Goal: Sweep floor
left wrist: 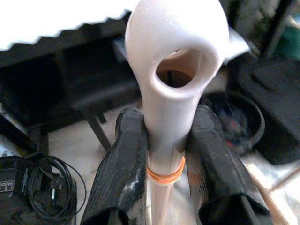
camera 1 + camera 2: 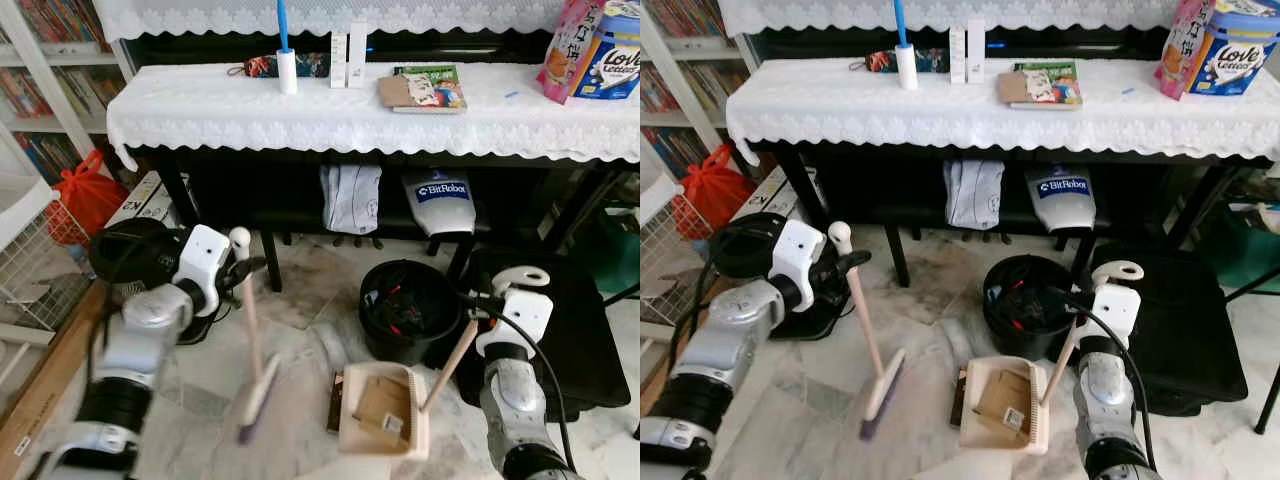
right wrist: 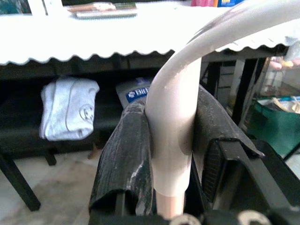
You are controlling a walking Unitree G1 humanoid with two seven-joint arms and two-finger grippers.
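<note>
Silver arms [image 2: 725,335] forward, broom [image 2: 865,330] and dustpan [image 2: 1005,405] gripped.

My head views are bright and mostly sharp. The white cloth [image 2: 350,115] on the tabletop glares, and under it is dark shadow. The brush [image 2: 255,395] looks smeared in the left eye view. My wrist views are soft and blurry behind.

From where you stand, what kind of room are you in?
Probably a lived-in home room, maybe a study or living room: a bookshelf packed with books, a lace-covered table holding a picture book and snack boxes, and a marble tile floor.
</note>
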